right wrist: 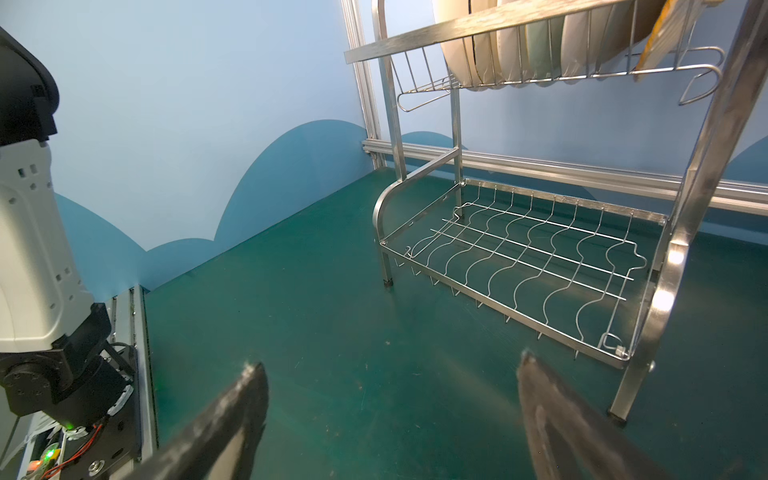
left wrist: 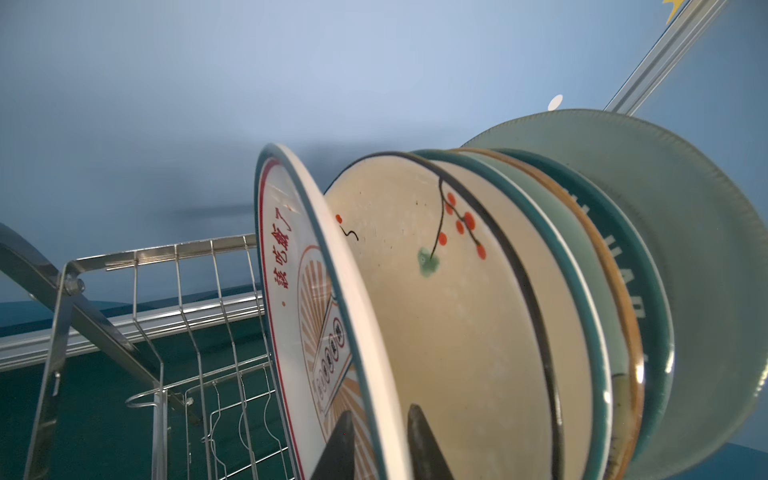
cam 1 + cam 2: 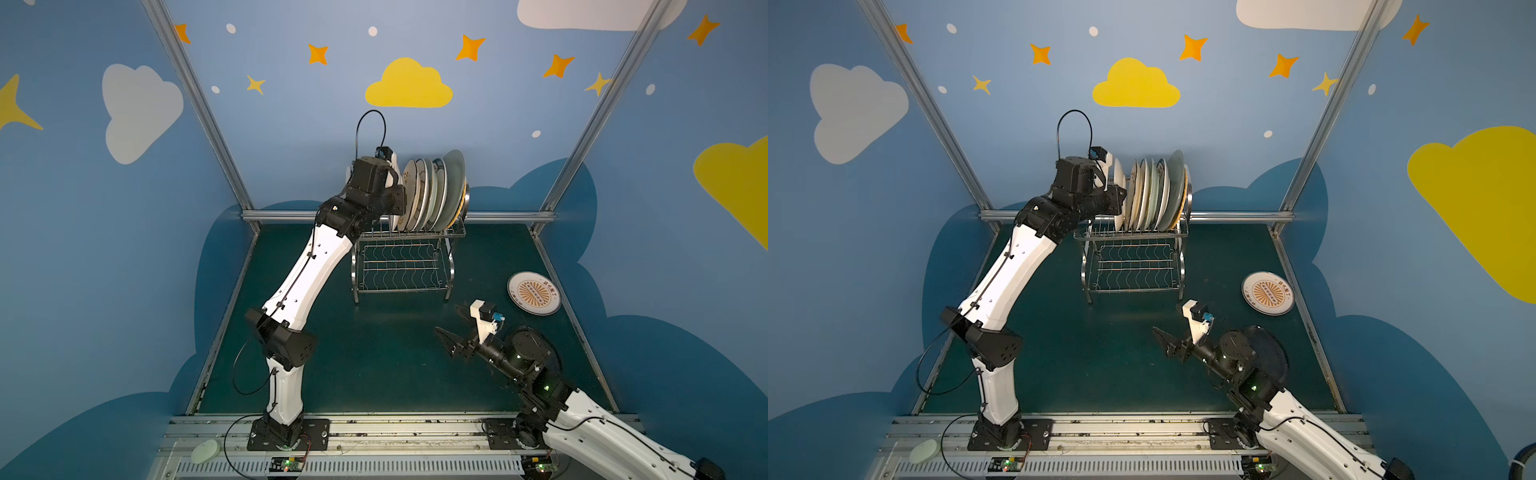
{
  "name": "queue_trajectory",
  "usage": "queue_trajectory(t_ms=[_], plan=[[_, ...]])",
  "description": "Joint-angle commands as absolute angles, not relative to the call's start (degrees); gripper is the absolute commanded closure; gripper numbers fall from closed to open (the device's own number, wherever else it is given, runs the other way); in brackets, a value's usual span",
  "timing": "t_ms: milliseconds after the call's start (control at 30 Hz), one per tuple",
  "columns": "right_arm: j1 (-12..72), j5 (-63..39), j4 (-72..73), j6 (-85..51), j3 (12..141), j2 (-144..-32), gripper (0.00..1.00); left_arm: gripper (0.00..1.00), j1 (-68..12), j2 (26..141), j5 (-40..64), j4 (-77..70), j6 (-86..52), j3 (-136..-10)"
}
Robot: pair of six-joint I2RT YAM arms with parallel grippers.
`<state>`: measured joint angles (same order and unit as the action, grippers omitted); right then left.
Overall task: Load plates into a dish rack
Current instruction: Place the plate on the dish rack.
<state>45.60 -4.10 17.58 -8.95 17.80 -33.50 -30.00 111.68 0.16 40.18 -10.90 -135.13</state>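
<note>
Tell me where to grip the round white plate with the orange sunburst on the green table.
Take the white sunburst plate by the rim nearest the open right gripper, coming low from there: lying flat, it likely offers only its edge.

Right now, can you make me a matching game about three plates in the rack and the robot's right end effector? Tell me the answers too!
Things:
1. white round sunburst plate with red lettering
2. cream round plate with red berries
3. big pale green round plate
4. black right end effector

Places or states:
A. open, holding nothing, over the green table
B. tallest in the row
C. straddled by the left end effector
D. right beside the sunburst plate in the steel wire dish rack

Pairs: 1-C, 2-D, 3-B, 4-A.
</note>
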Motion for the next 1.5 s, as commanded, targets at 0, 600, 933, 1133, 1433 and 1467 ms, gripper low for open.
queue_trajectory(t_ms=[0,600,933,1133,1433,1467], plan=[[46.0,-3.8,17.0,-8.9,19.9,-33.5,0.08,0.74,-29.8,112.7,-0.4,40.2,-10.6,-136.7],[46.1,-3.4,16.1,-8.9,20.2,-33.5,0.08,0.60,-29.7,114.8,2.7,41.5,-14.0,-142.5],[46.1,-3.1,15.8,-9.1,20.3,-33.0,0.08,0.56,-28.8,115.3,4.9,42.2,-17.8,-146.6],[46.1,-2.7,15.6,-9.0,20.2,-32.9,0.08,0.55,-26.9,112.0,8.3,42.8,-21.4,-148.7],[46.1,-2.0,14.7,-8.9,20.7,-33.4,0.08,0.52,-25.5,93.7,15.3,39.1,-25.2,-130.0],[46.1,-1.7,14.1,-9.2,21.0,-33.4,0.08,0.50,-25.4,90.4,15.6,37.2,-25.5,-125.0]])
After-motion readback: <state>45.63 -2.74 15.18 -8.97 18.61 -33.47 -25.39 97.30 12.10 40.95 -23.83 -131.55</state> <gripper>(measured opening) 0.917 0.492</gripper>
